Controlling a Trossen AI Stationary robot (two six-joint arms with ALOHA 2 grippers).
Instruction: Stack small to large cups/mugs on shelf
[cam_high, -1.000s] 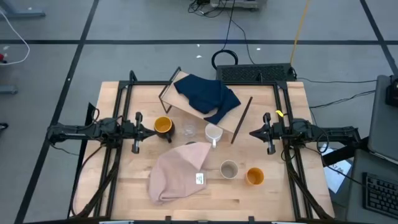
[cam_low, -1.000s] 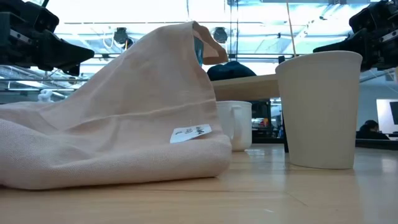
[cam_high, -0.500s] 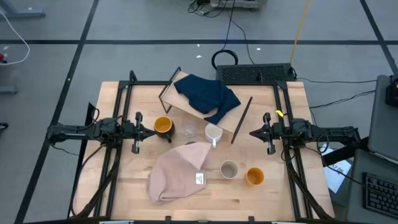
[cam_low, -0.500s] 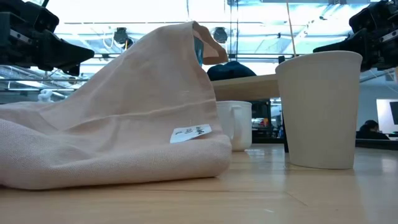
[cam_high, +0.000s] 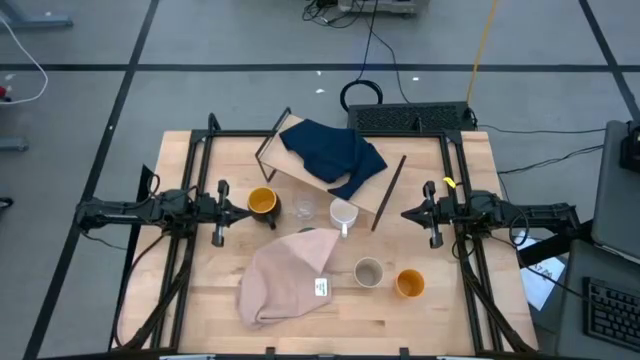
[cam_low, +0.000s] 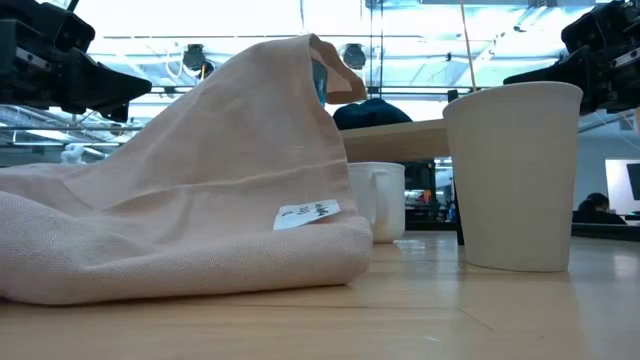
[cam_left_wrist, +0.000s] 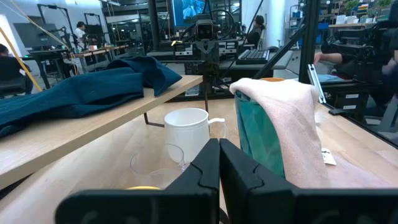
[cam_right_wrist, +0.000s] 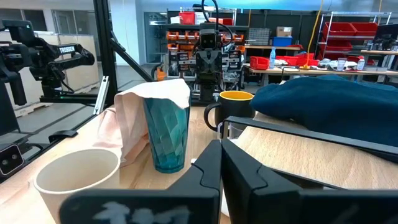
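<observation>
Cups and mugs are scattered over my surface (cam_high: 200, 300), and none sits on the shelf. Going from biggest down: the shelf (cam_high: 310, 178), a light-wood board on a thin black wire frame, lies angled at the far middle, with a navy cloth (cam_high: 335, 155) heaped on top of it. Nearer the front edge I've got the pink cloth (cam_high: 285, 275), draped up over the tall teal tumbler (cam_right_wrist: 166, 138); from above the tumbler is covered, but my right wrist view shows its faceted wall standing upright under the fabric. Next, the black mug with orange inside (cam_high: 262, 201) stands on the left, just in front of the shelf's left end. The white handled mug (cam_high: 343, 213) stands upright just beside the shelf's front edge, near the cloth's peak. The beige cup (cam_high: 368, 271) stands right of the pink cloth, and the orange cup (cam_high: 409, 283) sits just beside it, further right. The tiny clear glass (cam_high: 303, 209) is between the black mug and the white one.

My left pincer (cam_high: 246, 208) hovers at the left, tips pressed fully together, gripping nothing, close to the black mug. My right pincer (cam_high: 404, 213) waits at the right, likewise closed up tight and empty.
</observation>
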